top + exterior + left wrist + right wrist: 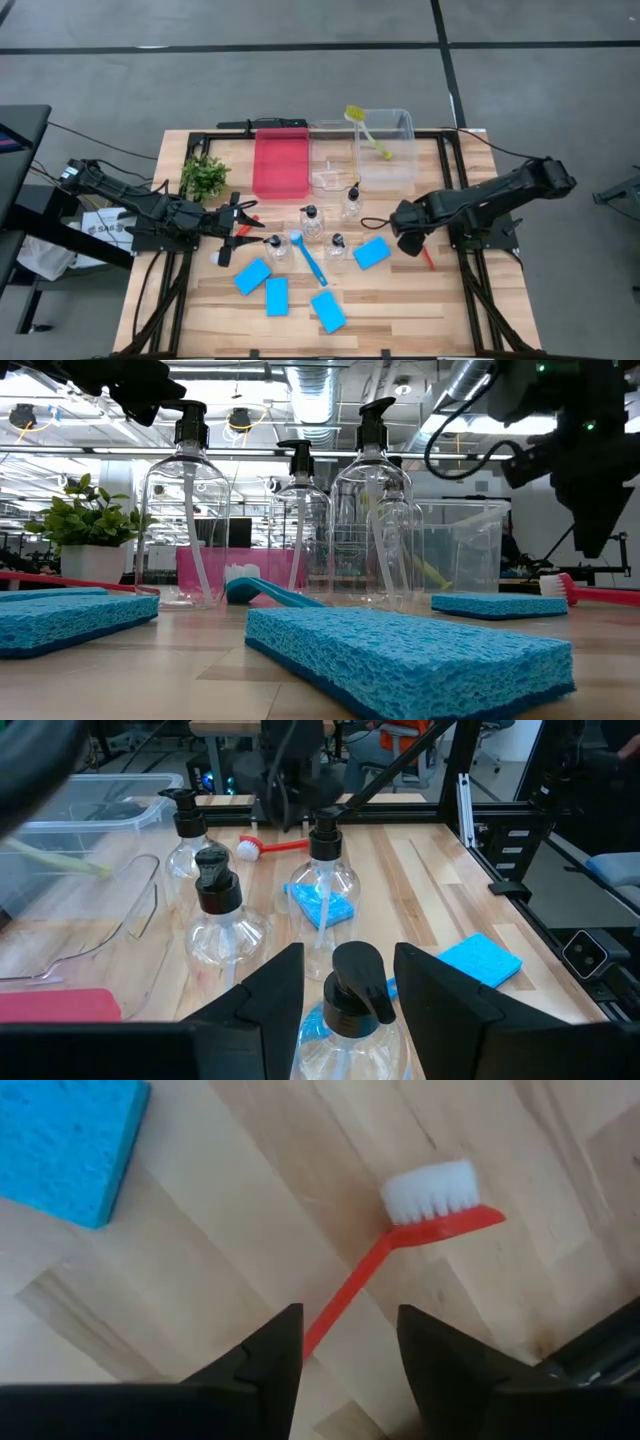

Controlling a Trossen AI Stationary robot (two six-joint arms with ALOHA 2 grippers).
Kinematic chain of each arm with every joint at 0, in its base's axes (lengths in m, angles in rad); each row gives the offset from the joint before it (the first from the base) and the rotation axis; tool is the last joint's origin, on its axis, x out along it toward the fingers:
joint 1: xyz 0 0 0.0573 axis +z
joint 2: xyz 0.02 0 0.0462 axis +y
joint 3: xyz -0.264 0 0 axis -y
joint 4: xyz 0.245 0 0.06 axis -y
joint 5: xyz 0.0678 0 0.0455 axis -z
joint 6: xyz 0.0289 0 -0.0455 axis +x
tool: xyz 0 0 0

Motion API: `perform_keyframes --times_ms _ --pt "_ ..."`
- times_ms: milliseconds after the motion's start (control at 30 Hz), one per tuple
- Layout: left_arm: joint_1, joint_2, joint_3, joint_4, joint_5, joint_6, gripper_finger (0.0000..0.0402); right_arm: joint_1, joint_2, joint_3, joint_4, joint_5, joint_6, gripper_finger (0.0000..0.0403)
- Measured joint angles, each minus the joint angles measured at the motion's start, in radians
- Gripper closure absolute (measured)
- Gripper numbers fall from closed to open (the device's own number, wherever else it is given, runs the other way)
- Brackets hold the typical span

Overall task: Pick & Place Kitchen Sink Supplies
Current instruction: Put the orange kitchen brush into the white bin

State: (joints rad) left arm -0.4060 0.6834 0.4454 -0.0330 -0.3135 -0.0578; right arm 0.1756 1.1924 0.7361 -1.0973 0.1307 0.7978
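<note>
A red brush (437, 1205) with white bristles lies flat on the wooden table near its right edge. My right gripper (345, 1342) hangs open above it, pointing down, one finger on either side of the red handle (345, 1295) and clear of it. In the high view this gripper (408, 241) is just right of a blue sponge (371, 252). My left gripper (246, 232) waits open at the table's left, level. A clear pump bottle (352, 995) stands on the table just ahead, between its fingers and apart from them.
More pump bottles (311, 222) stand mid-table beside a blue brush (309, 259). Three other blue sponges (277, 296) lie toward the near edge. At the far edge are a red tray (281, 163), clear bins (388, 150) holding a yellow-green brush (366, 131), and a plant (205, 177).
</note>
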Motion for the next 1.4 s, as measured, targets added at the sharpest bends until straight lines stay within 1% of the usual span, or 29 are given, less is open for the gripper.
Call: perform_keyframes --times_ms 267,400,633,833,1000,1100,1167,1333,1400 --pt "0.0 0.0 0.0 0.0 0.0 0.0 0.0243 0.003 0.102 0.0 -0.001 0.001 -0.011 0.0212" --pt "0.0 0.0 0.0 0.0 0.0 0.0 0.0243 0.003 0.144 0.0 0.0 0.001 -0.011 0.0203" --pt "0.0 0.0 0.0 0.0 0.0 0.0 0.0243 0.003 0.225 -0.009 0.012 -0.008 -0.011 0.0209" --pt "0.0 0.0 0.0 -0.001 0.0 0.0 0.0243 0.003 0.283 -0.073 0.084 -0.067 -0.014 0.0226" --pt "0.0 0.0 0.0 -0.001 0.0 0.0 0.0243 0.015 0.311 -0.096 0.12 -0.083 -0.019 0.0248" --pt "0.0 0.0 0.0 0.0 0.0 0.0 0.0243 0.023 0.308 -0.097 0.134 -0.08 -0.019 0.0271" --pt "0.0 0.0 0.0 0.0 0.0 0.0 0.0243 0.028 0.309 -0.091 0.135 -0.083 -0.019 0.0295" --pt "0.0 0.0 0.0 0.0 0.0 0.0 0.0243 0.027 0.308 -0.085 0.132 -0.105 -0.022 0.0375" --pt "0.0 0.0 0.0 0.0 0.0 0.0 0.0243 0.027 0.31 -0.083 0.104 -0.108 -0.027 0.0389"
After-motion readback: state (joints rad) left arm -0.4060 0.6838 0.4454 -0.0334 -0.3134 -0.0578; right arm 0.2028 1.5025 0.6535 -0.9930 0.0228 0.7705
